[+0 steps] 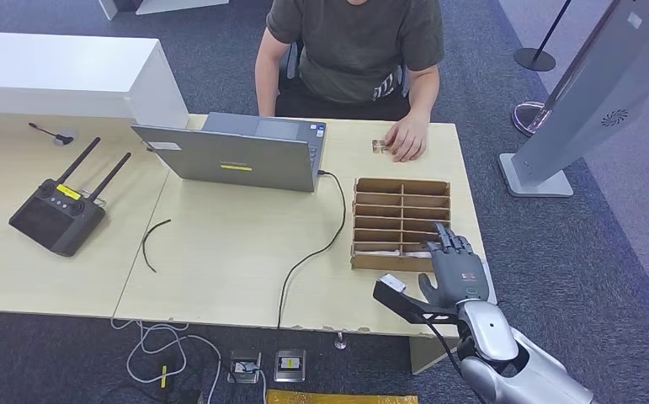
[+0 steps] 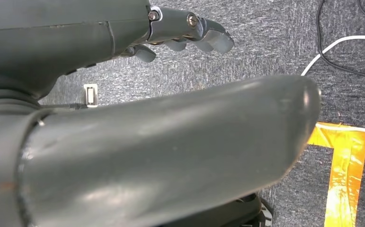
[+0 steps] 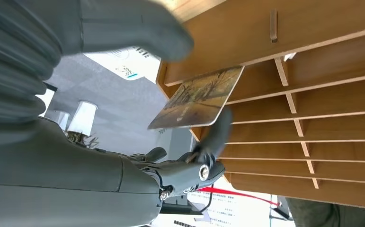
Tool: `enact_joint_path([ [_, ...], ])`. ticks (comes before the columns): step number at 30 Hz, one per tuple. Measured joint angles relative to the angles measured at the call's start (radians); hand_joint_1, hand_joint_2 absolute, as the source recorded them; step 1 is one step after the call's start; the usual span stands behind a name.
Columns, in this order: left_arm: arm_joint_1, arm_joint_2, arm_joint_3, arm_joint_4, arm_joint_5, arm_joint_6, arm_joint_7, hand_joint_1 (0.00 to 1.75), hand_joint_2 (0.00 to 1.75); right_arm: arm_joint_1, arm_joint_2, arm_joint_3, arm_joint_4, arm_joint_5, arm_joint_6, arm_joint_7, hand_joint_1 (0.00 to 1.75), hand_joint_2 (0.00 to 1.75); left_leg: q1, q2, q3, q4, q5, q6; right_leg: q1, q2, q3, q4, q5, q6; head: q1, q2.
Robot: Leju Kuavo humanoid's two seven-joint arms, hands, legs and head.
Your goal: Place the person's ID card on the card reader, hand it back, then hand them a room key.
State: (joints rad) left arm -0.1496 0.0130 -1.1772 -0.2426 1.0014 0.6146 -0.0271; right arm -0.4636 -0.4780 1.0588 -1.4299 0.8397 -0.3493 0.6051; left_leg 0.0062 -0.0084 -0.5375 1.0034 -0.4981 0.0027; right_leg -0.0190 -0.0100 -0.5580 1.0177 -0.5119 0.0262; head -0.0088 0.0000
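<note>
Your right hand (image 1: 455, 268) sits at the near edge of the wooden card rack (image 1: 401, 220), and the right wrist view shows a room key card (image 3: 197, 98) between thumb and a dark fingertip (image 3: 218, 130), not yet pinched, half out of the rack's nearest slot. That reach for the card's free corner looks chosen because the rest of the card is walled in by the dividers, so you would need to draw it along the slot, not twist it. Your left hand (image 2: 185, 33) hangs low over the carpet, fingers loosely curled on nothing, well away from the rack. Beyond the rack, at the table's far edge, the person's hand (image 1: 406, 139) covers a small card (image 1: 379, 147), likely the ID, already back on their side. Left of the rack stands the open laptop (image 1: 235, 151).
</note>
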Motion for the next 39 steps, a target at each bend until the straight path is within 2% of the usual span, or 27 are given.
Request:
enact_joint_path([
  [26,-0.008,0.000,-0.002,0.000,-0.017,-0.005,0.007,0.00,0.00,0.018,0.017,-0.024,0.017,-0.020,-0.028,-0.006,1.75,1.75,0.000,0.000,0.001,0.000,0.000,0.000,0.000,0.000,0.000,0.000,0.000,-0.001,0.000,0.000],
  [34,-0.015,0.001,-0.002,0.000,-0.037,-0.006,0.008,0.00,0.00,0.010,0.015,-0.051,-0.012,0.144,-0.049,0.035,1.75,1.75,0.000,0.000,0.000,0.000,0.000,0.000,0.000,0.001,0.000,0.000,0.001,-0.001,0.000,0.000],
  [39,-0.021,0.003,-0.002,0.000,-0.052,-0.006,0.008,0.00,0.00,-0.032,0.007,-0.087,-0.078,0.250,-0.046,0.068,1.75,1.75,0.000,0.001,0.000,0.000,0.000,0.000,0.000,0.001,0.000,0.000,0.001,-0.001,0.000,0.000],
])
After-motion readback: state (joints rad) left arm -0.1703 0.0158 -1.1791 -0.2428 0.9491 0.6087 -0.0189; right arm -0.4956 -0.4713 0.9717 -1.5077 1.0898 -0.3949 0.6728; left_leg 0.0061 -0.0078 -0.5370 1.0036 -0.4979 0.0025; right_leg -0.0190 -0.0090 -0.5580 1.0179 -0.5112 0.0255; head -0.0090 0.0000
